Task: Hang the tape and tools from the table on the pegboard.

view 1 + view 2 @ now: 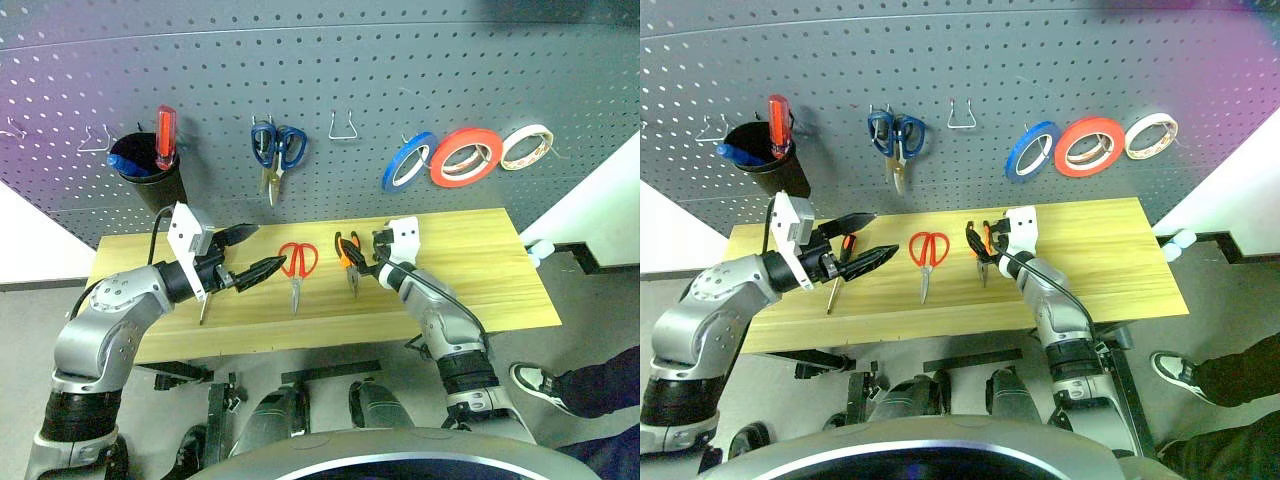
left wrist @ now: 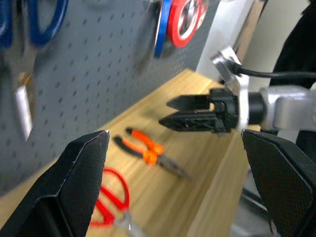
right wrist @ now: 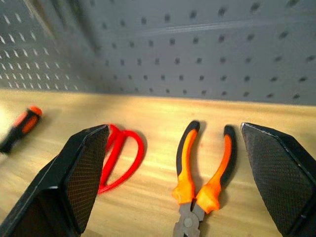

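Right tool (image 1: 367, 256), fingers spread and empty, hovers just over the pliers (image 1: 347, 258) lying on the bench (image 1: 480, 280); I'd straddle both handles squarely before pinching, avoiding the red scissors (image 1: 297, 262) beside them.

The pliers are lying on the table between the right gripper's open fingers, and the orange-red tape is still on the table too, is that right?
Not quite: the tape already hangs on the pegboard, between the blue and beige rolls, as the left eye view shows. The pliers do lie on the table in front of the open right gripper.
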